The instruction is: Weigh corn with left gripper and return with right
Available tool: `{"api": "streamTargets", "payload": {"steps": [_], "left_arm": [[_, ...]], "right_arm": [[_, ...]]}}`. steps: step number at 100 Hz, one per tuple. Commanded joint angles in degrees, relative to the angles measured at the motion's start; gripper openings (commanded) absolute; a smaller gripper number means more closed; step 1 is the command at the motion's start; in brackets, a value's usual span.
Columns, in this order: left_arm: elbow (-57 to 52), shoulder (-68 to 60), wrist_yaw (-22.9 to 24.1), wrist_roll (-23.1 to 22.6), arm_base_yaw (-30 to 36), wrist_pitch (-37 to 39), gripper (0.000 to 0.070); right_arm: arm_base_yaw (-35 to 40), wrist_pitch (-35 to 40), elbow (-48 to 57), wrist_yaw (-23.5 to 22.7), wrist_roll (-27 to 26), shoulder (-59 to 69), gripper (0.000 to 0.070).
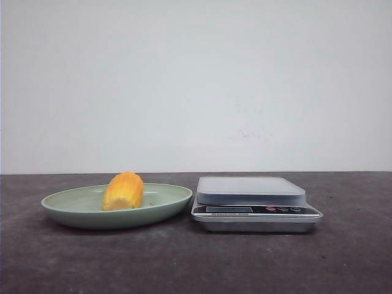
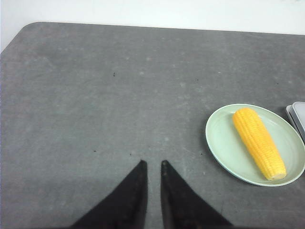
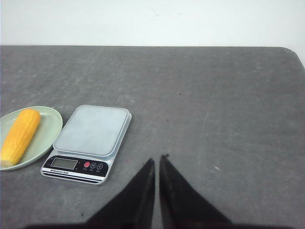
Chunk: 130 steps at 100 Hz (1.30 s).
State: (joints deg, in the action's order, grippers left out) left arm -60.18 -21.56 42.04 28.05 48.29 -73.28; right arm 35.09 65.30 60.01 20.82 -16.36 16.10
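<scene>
The corn [image 1: 124, 191] is a yellow-orange cob lying in the pale green dish [image 1: 73, 211], left of the scale [image 1: 251, 202]. The left wrist view shows the corn [image 2: 259, 142] lengthwise in the dish [image 2: 221, 143]. My left gripper [image 2: 153, 163] hangs over bare table well short of the dish, shut with only a thin slit between its fingers and nothing held. My right gripper [image 3: 158, 159] is shut and empty too, hovering over the table beside the scale [image 3: 90, 140]. From that wrist the corn [image 3: 20, 136] shows to the left of the scale. Neither gripper appears in the front view.
The silver scale has a flat, bare weighing platform [image 1: 250, 187] and a display with buttons [image 3: 76, 164] on its front. The dark grey table [image 1: 196, 263] ends at a white wall behind. A rounded table corner [image 2: 33, 26] shows in the left wrist view.
</scene>
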Motion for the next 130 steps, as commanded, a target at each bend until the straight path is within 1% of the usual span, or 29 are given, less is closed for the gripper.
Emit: {"api": "streamTargets", "payload": {"steps": [1, 45, 58, 72, 79, 87, 96, 108, 114, 120, 130], "left_arm": [[-0.6, 0.0, 0.1, 0.1, 0.5, 0.5, 0.0], [-0.6, 0.0, 0.1, 0.1, 0.5, 0.7, 0.0], [-0.6, 0.9, 0.3, 0.1, -1.3, 0.9, 0.0], [-0.5, 1.2, 0.3, 0.0, -7.9, 0.9, 0.0], [-0.4, 1.3, 1.0, -3.7, -12.5, 0.9, 0.0], [0.0, 1.5, 1.0, -5.6, -18.1, 0.9, 0.0], [0.9, 2.2, 1.0, -5.7, -23.7, 1.0, 0.0], [3.1, 3.8, 1.0, -5.7, -29.4, 1.6, 0.0], [5.0, 5.0, 1.0, -6.4, -32.2, 4.2, 0.0], [7.5, 6.5, 1.0, -7.3, -34.2, 8.6, 0.0], [13.3, 9.3, -0.2, -10.7, -36.3, 19.9, 0.0]], "right_arm": [[0.3, -0.6, 0.6, 0.2, -0.6, -0.2, 0.0008], [0.3, -0.6, 0.7, 0.2, -0.6, -0.2, 0.0008], [0.3, -0.6, 0.7, 0.2, -0.6, -0.2, 0.0008], [0.3, -0.6, 0.7, 0.2, -0.6, -0.2, 0.0008], [0.3, -0.6, 0.7, 0.2, -0.6, -0.2, 0.0008], [0.3, -0.6, 0.7, 0.2, -0.6, -0.2, 0.0008], [0.3, -0.6, 0.7, 0.2, -0.6, -0.2, 0.0008], [0.3, -0.6, 0.7, 0.2, -0.6, -0.2, 0.0008], [0.3, -0.6, 0.7, 0.2, -0.6, -0.2, 0.0008], [0.3, -0.6, 0.7, 0.2, -0.6, -0.2, 0.0008], [0.3, -0.6, 0.7, 0.2, -0.6, -0.2, 0.0008]]}}
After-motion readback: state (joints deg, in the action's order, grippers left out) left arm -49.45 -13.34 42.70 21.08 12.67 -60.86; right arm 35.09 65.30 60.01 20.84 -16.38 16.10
